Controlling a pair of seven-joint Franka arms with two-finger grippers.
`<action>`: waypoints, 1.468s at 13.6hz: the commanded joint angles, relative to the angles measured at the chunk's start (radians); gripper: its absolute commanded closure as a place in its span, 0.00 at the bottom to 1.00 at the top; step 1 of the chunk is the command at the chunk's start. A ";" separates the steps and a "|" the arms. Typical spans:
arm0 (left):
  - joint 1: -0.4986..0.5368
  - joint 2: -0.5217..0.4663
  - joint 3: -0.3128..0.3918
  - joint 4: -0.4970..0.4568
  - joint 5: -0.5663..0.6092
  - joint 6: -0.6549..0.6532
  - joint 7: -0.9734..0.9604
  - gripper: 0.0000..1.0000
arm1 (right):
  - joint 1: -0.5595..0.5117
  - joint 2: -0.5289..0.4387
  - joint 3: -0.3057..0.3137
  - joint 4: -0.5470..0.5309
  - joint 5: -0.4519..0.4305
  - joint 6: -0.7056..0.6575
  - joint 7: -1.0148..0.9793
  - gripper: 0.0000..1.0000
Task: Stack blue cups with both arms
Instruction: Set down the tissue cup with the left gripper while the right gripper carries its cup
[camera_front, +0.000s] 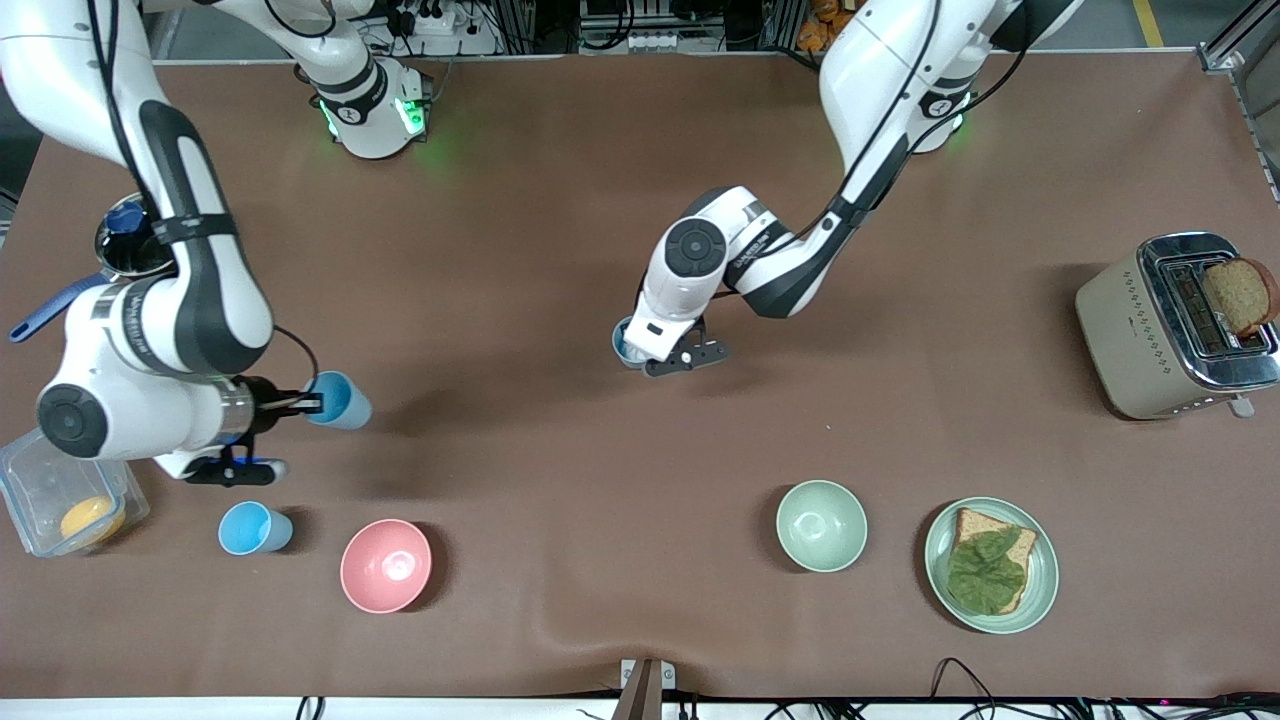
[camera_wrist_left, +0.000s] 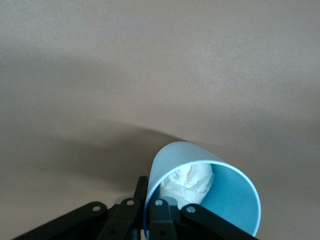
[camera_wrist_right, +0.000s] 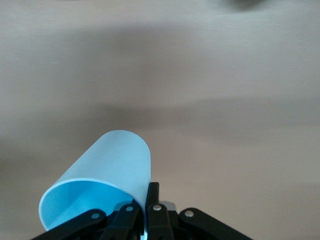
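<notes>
My right gripper (camera_front: 305, 403) is shut on the rim of a bright sky-blue cup (camera_front: 345, 400) and holds it roughly upright, well above the table at the right arm's end. In the right wrist view the cup (camera_wrist_right: 110, 160) sits with its wall between my fingers (camera_wrist_right: 154, 192). A second sky-blue cup (camera_front: 255, 528) stands upright on the table, nearer the front camera. My left gripper (camera_front: 635, 352) is over the table's middle, shut on the rim of a paler blue cup (camera_front: 622, 340), mostly hidden by the wrist. The left wrist view shows this cup (camera_wrist_left: 175, 157) with crumpled white stuff inside.
A pink bowl (camera_front: 386, 565) sits beside the standing cup. A pale green bowl (camera_front: 821, 525) and a plate (camera_front: 1040, 590) with bread and lettuce sit near the front edge. A toaster (camera_front: 1130, 330) stands at the left arm's end. A clear container (camera_front: 30, 470) and a metal pot (camera_front: 115, 255) sit at the right arm's end.
</notes>
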 joint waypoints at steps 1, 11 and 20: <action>-0.024 0.018 0.024 0.043 0.038 -0.008 -0.032 0.46 | 0.090 0.002 -0.003 0.011 0.056 -0.011 0.084 1.00; 0.109 -0.324 0.043 0.041 0.114 -0.244 0.003 0.00 | 0.421 0.005 -0.003 0.034 0.215 0.003 0.532 1.00; 0.375 -0.535 0.040 0.041 0.111 -0.537 0.362 0.00 | 0.569 0.094 -0.003 0.080 0.250 0.219 0.765 1.00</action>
